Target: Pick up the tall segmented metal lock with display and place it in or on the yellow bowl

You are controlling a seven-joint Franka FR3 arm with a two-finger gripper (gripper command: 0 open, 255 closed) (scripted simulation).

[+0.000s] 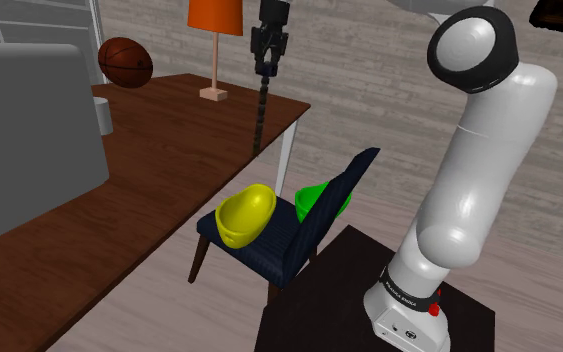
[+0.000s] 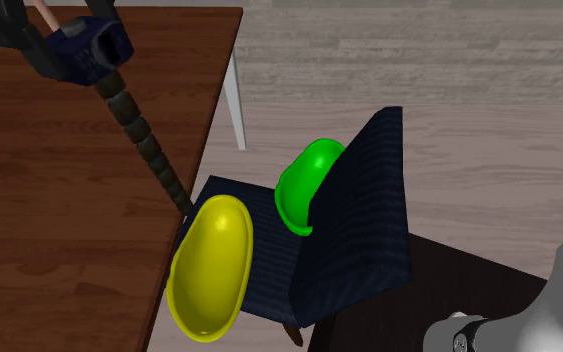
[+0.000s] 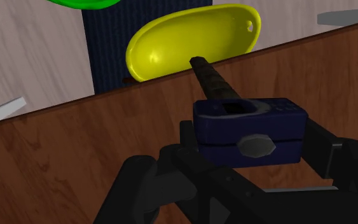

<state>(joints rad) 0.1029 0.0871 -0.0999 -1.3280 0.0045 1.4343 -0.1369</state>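
Navy body of lock [image 3: 247, 118] clamped in closed gripper [image 3: 252, 143]; segmented shaft hangs below hand, over wooden table [image 3: 75, 146] edge. Beyond shaft tip, yellow bowl [image 3: 190, 41] on chair [image 2: 359, 230]. High hold probably keeps long shaft clear of table.

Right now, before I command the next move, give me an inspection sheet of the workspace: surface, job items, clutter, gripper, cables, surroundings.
Surface: brown wooden table.
Job's things: lock, dark blue body with a black segmented shaft, hangs from the gripper, its lower end near the table edge; yellow bowl sits empty on the dark blue chair.
Clutter: green bowl beside the yellow one on the chair; lamp, basketball and grey block on the table.
Gripper: gripper shut on the lock's body, above the table.
Cables: nothing seen.
Surroundings: pale plank floor.
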